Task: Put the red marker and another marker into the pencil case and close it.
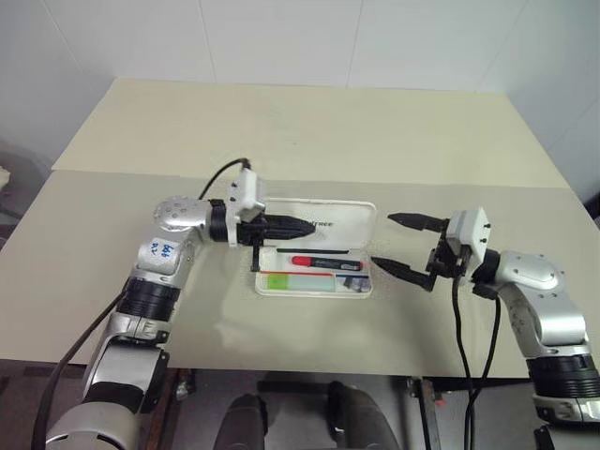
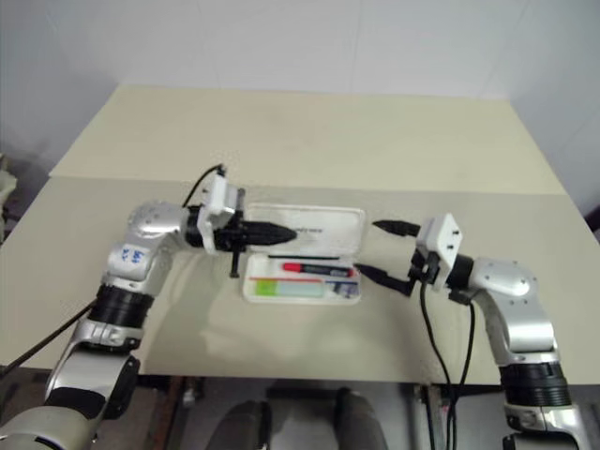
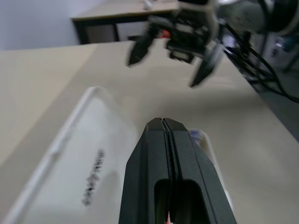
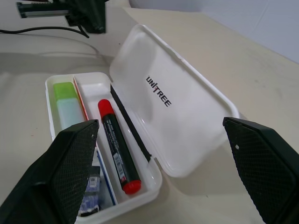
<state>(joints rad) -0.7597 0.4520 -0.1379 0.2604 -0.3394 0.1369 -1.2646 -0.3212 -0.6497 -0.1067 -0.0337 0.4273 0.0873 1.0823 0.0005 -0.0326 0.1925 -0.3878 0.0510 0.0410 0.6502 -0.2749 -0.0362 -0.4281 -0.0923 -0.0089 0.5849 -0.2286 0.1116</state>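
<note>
The white pencil case [image 1: 315,292] lies open in the middle of the table, its lid [image 4: 177,102] folded back and printed "UNITREE". The red marker [image 4: 117,144], black with red ends, lies in the tray beside a thin black strip. The pale green marker [image 4: 67,105] lies in the tray's nearer part. My left gripper [image 1: 309,226] is shut with nothing in it and points sideways, low over the lid's near-left part. My right gripper [image 1: 382,240] stands open just right of the case, pointing at it with nothing between its fingers.
The beige table [image 1: 309,131] stretches wide behind the case, with a seam across it. A small dark item [image 4: 91,184] lies at one end of the tray. The table's front edge runs close below the case.
</note>
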